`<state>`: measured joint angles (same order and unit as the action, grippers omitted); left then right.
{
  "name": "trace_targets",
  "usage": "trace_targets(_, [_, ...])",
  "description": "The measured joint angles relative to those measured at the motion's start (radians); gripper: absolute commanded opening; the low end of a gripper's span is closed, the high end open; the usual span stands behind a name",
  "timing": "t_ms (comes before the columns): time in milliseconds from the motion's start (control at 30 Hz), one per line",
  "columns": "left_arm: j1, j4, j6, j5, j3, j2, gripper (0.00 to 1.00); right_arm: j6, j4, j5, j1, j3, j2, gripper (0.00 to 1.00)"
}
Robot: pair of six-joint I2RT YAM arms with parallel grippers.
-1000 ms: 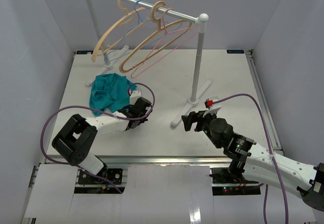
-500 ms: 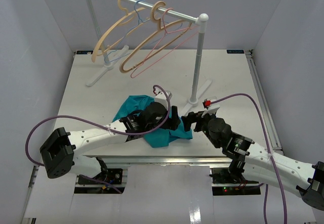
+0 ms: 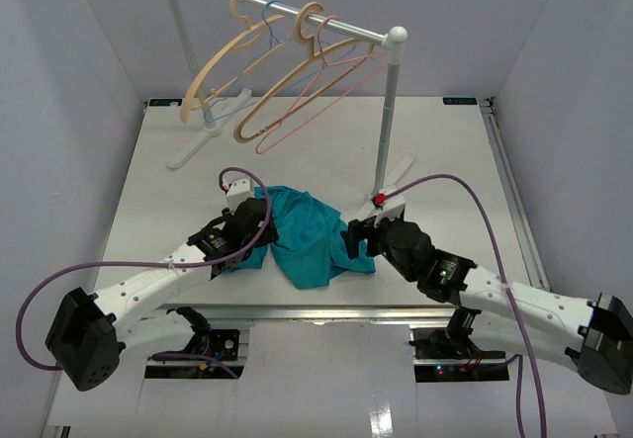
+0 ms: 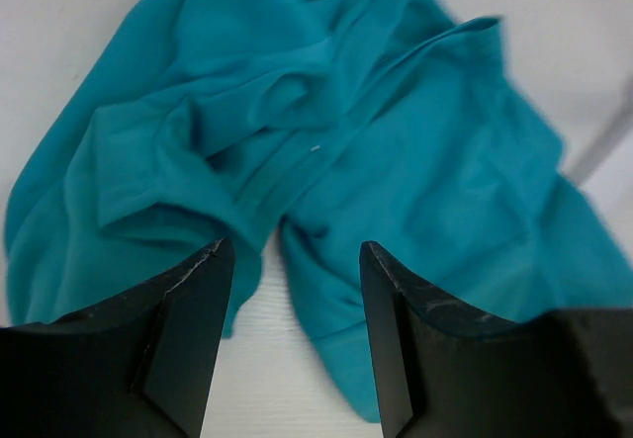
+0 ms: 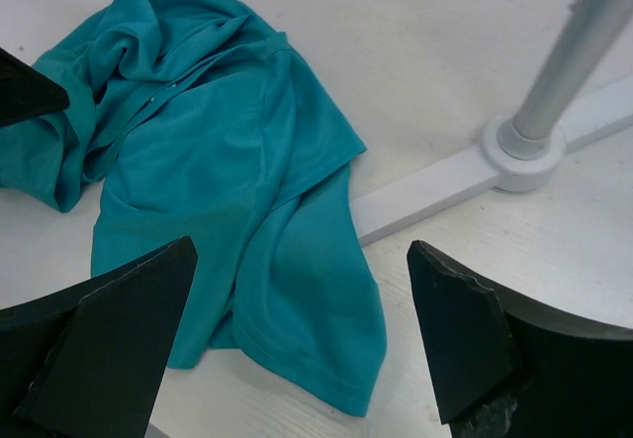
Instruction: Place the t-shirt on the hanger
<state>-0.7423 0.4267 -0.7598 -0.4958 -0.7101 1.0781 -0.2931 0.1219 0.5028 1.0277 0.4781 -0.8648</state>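
Top external view shows you the small teal fabric t-shirt (image 3: 309, 240) lying crumpled on the white tabletop (image 3: 445, 161), between the two arms and just in front of the foot of the white clothes rail (image 3: 389, 122). Your left end effector (image 4: 292, 260) has its fingers spread with nothing between them, low over the shirt's left folds; whether a fingertip brushes the cloth is hard to tell. Your right end effector (image 5: 300, 250) stands wide open above the shirt's right edge, gripping nothing. The thin pink wire hanger (image 3: 318, 109) hangs on the rail, well apart from the shirt.
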Motion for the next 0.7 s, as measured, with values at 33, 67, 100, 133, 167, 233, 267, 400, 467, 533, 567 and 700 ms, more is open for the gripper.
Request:
trace_targets(33, [0.006, 0.006, -0.009, -0.006, 0.025, 0.004, 0.68, 0.009, 0.001, -0.017, 0.0, 0.022, -0.047, 0.9])
trace_targets(67, [0.013, 0.008, -0.017, -0.013, 0.048, 0.009, 0.68, 0.019, 0.003, -0.032, 0.0, 0.057, -0.1, 0.89])
trace_targets(100, [0.023, 0.007, -0.024, -0.02, 0.071, 0.015, 0.68, 0.03, 0.009, -0.046, 0.0, 0.102, -0.163, 0.88])
trace_targets(133, [0.036, 0.003, -0.027, -0.024, 0.091, 0.024, 0.68, 0.038, 0.013, -0.058, 0.0, 0.145, -0.22, 0.87])
trace_targets(167, [0.051, -0.005, -0.028, -0.024, 0.106, 0.036, 0.68, 0.044, 0.02, -0.067, 0.0, 0.185, -0.272, 0.86])
trace_targets(233, [0.079, -0.025, -0.028, -0.022, 0.123, 0.07, 0.66, 0.052, 0.038, -0.086, -0.003, 0.257, -0.371, 0.84])
trace_targets(267, [0.094, -0.038, -0.029, -0.021, 0.127, 0.091, 0.63, 0.054, 0.045, -0.096, -0.007, 0.291, -0.422, 0.84])
trace_targets(400, [0.134, -0.078, -0.033, -0.022, 0.137, 0.159, 0.16, 0.055, 0.071, -0.137, -0.032, 0.377, -0.602, 0.81])
trace_targets(467, [0.141, -0.095, -0.039, -0.025, 0.151, 0.156, 0.03, 0.053, 0.079, -0.149, -0.044, 0.405, -0.683, 0.8])
trace_targets(533, [0.145, -0.104, -0.035, -0.03, 0.165, 0.136, 0.0, 0.051, 0.088, -0.157, -0.054, 0.427, -0.758, 0.79])
trace_targets(567, [0.147, -0.102, -0.036, -0.036, 0.17, 0.115, 0.0, 0.048, 0.09, -0.159, -0.057, 0.437, -0.79, 0.79])
trace_targets(700, [0.151, -0.084, -0.051, -0.077, 0.175, -0.051, 0.0, 0.042, 0.095, -0.167, -0.062, 0.5, -0.914, 0.78])
